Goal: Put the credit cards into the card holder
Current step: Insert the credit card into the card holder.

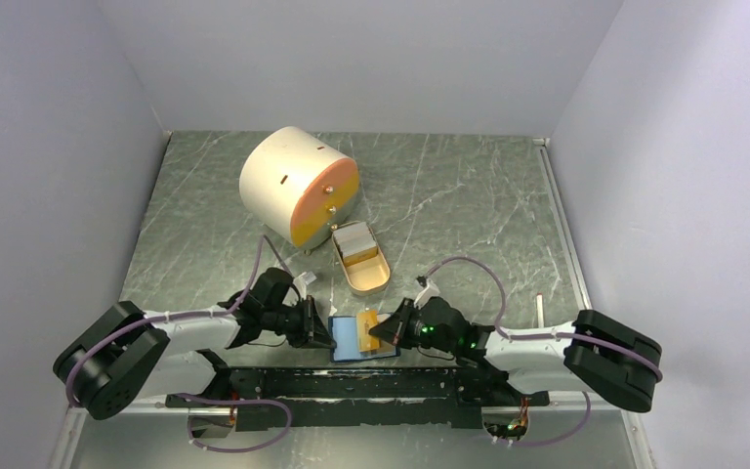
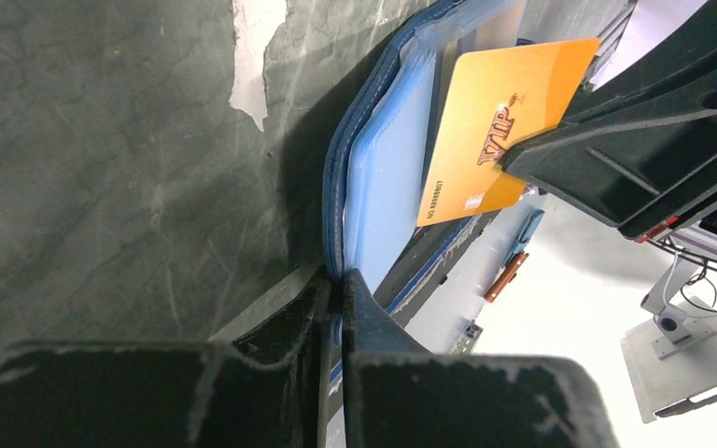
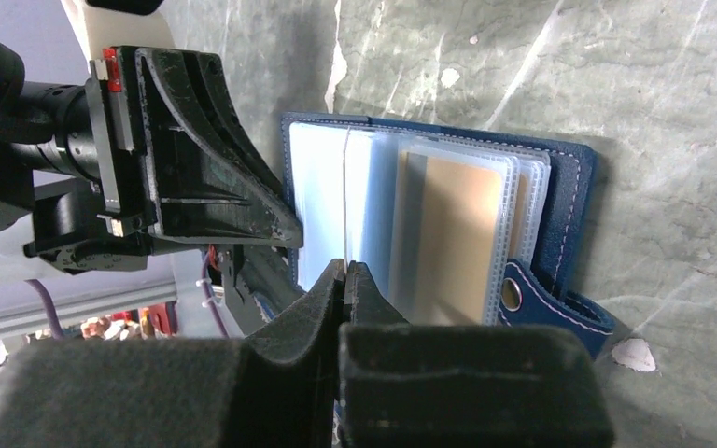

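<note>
At the near edge of the table (image 1: 469,195), the card holder (image 1: 350,338) is lying open between the 2 arms. The left fingers (image 2: 347,297) are pinching shut on its dark blue cover edge, pinning it down. The right fingers (image 3: 355,282) are clamping tight on 1 gold card (image 2: 495,121), holding it tilted over the clear sleeves (image 3: 383,215).

To do this step well, I judge the right arm should be squaring the card's leading edge with a free sleeve mouth. It should then be sliding the card in flat while the left grip is stopping the holder from skating. Going in crooked is likely to be snagging the soft plastic.

The rest of the credit cards (image 1: 354,239) are sitting in the tan dish (image 1: 371,276), well apart from the holder. How many are lying there is too small to count.

From the right wrist, the held card is showing only edge-on, as a thin line. I cannot tell which sleeve it is meeting. 1 sleeve is holding a tan card (image 3: 457,224).
</note>
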Controlling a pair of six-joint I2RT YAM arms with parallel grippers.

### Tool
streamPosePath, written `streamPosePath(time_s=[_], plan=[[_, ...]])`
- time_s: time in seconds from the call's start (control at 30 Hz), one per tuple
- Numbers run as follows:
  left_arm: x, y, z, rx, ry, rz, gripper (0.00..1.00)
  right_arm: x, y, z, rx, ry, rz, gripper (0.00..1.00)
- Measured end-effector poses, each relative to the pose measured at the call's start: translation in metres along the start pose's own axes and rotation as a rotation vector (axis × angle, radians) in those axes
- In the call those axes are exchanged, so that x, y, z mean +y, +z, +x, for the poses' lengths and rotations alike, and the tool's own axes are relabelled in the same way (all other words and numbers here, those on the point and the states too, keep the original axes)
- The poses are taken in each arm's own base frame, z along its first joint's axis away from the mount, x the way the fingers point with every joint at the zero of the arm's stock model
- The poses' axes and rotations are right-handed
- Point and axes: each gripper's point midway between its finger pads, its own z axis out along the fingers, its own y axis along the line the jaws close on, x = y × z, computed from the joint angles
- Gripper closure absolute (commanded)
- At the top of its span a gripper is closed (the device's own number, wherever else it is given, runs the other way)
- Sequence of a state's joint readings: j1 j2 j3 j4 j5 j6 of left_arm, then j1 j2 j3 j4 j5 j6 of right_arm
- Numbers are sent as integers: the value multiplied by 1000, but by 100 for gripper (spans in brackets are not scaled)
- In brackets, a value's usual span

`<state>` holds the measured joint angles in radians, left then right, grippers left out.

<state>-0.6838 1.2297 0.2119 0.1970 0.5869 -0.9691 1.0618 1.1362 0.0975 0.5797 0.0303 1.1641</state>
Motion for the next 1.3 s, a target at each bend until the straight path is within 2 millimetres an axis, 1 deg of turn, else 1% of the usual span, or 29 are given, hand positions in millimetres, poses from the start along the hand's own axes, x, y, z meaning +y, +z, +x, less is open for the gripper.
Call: streamPosePath(time_s=[0.27,0.37,0.63,0.87,1.3], plan=[[1,0,2,0,-10,8,91,-9,2,6,6,20,25,100],[3,1,2,3,-13,4,91,-11,0,4,-10,28,27,100],[4,3,2,5,-15,4,91,-6,-6,-6,-63,39,8,100],[4,3,3,7,-18,12,91,-18,-1,1,-39,38,48,100],[4,3,3,8,-20,11,91,-11,4,11,-5,60,12,100]])
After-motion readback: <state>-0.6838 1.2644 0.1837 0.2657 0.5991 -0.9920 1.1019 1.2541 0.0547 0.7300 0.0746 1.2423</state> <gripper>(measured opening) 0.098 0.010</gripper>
